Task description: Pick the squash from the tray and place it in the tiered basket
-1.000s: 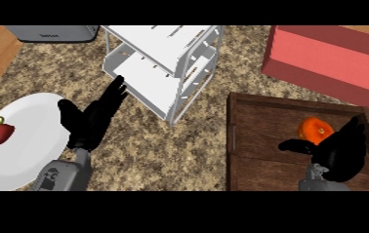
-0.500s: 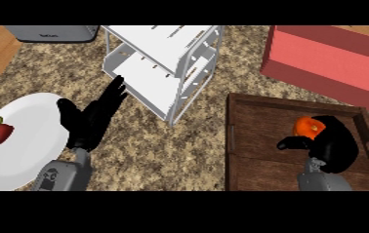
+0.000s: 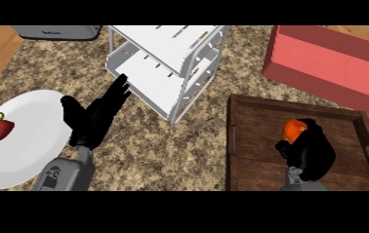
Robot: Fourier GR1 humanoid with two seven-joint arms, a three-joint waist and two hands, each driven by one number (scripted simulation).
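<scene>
The right hand curls round the orange squash over the wooden tray, hiding most of it.

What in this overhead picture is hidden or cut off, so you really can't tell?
- Squash, head view: the right hand curls round it and covers most of it; only an orange patch shows.
- Red item on the white plate: cut by the left edge, so its kind is unclear.
- Grey appliance: cut off by the top edge.
- Wooden tray: its right part runs out of view.
</scene>
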